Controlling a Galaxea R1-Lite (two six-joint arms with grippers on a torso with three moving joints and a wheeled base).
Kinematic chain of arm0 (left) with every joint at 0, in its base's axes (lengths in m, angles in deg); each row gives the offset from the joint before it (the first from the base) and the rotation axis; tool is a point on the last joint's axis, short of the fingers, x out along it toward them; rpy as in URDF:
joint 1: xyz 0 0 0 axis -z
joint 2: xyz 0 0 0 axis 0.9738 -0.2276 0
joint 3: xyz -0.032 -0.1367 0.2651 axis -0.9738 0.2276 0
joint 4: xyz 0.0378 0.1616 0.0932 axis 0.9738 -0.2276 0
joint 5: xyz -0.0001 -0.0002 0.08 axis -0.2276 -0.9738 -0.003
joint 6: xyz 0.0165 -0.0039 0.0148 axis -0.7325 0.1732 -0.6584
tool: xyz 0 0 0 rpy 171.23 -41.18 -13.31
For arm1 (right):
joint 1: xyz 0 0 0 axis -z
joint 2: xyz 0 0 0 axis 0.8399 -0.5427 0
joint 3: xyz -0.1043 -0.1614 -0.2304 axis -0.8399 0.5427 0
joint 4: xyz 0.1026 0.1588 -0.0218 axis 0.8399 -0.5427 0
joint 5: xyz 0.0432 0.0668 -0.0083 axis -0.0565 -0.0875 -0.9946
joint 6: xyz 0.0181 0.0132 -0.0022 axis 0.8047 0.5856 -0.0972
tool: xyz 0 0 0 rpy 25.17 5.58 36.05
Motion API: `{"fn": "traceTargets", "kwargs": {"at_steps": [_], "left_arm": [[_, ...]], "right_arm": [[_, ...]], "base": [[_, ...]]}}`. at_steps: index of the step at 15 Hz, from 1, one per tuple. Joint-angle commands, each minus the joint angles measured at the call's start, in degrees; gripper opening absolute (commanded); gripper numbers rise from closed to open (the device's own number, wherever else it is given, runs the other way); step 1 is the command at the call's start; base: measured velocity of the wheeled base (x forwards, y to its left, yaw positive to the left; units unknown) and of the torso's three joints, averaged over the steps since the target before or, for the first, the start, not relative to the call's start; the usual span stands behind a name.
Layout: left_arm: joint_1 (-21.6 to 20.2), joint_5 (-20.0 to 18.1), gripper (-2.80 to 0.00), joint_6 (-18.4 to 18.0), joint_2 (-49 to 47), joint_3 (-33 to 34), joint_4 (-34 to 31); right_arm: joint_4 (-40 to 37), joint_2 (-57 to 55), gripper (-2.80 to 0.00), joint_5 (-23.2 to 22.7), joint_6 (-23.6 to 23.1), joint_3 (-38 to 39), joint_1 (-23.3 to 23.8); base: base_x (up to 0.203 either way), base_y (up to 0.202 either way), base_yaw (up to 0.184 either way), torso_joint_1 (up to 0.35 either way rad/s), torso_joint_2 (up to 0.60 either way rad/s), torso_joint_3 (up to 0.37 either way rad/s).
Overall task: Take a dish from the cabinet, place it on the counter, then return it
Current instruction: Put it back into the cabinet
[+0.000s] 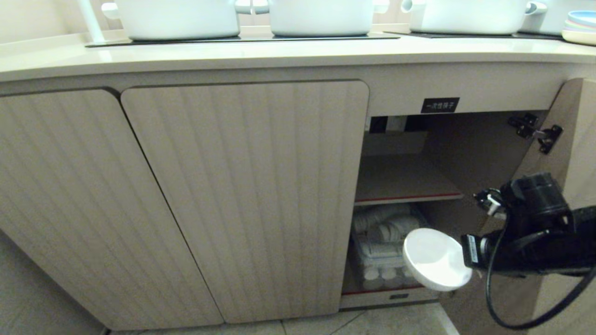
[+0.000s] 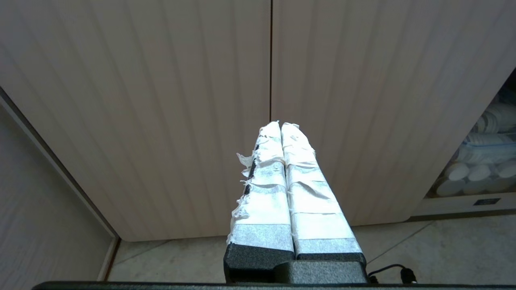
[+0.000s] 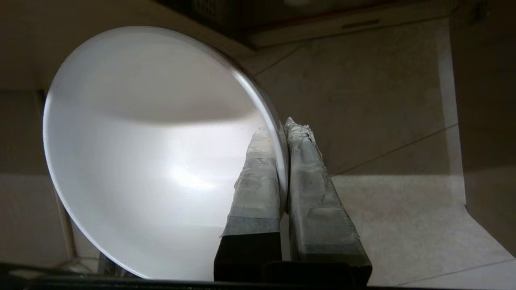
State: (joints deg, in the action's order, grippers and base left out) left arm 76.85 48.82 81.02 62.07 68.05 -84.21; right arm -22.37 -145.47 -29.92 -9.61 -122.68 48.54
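Note:
The dish (image 1: pixel 435 260), a small glossy white bowl, hangs tilted on its side in front of the lower opening of the cabinet (image 1: pixel 242 186). My right gripper (image 3: pixel 282 129) is shut on the dish (image 3: pixel 153 161), one taped finger inside the rim and one outside. In the head view the right arm reaches in from the right, and the right gripper (image 1: pixel 465 261) meets the bowl's edge. The counter (image 1: pixel 279 53) runs above the cabinet. My left gripper (image 2: pixel 281 125) is shut and empty, facing the closed fluted doors.
The right-hand door (image 1: pixel 577 139) stands open beside the arm. A red-edged shelf (image 1: pixel 405 197) splits the compartment, and white stacked dishes in clear boxes (image 1: pixel 382 232) fill the lower part. White pots (image 1: pixel 177 16) and pastel plates (image 1: pixel 579 28) stand on the counter.

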Motion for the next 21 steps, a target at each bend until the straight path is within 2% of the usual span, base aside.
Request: {"fn": "traceTargets", "kwargs": {"at_steps": [1, 7, 13, 21], "left_arm": [[0.0, 0.0, -2.8, 0.06, 0.02, 0.0, 0.0], [0.0, 0.0, -2.8, 0.06, 0.02, 0.0, 0.0], [0.0, 0.0, -2.8, 0.06, 0.02, 0.0, 0.0], [0.0, 0.09, -2.8, 0.06, 0.02, 0.0, 0.0]], "right_arm": [[0.21, -4.19, -2.8, 0.59, 0.48, -2.75, 0.2], [0.42, -8.51, -2.8, 2.56, 4.45, -8.29, 0.71], [0.78, -12.08, -2.8, 5.01, 6.5, -13.46, 0.77], [0.77, -13.15, -2.8, 4.45, 7.08, -16.43, 1.89]], "base": [[0.0, 0.0, 0.0, 0.0, 0.0, 0.0], [0.0, 0.0, 0.0, 0.0, 0.0, 0.0], [0.0, 0.0, 0.0, 0.0, 0.0, 0.0], [0.0, 0.0, 0.0, 0.0, 0.0, 0.0]]}}
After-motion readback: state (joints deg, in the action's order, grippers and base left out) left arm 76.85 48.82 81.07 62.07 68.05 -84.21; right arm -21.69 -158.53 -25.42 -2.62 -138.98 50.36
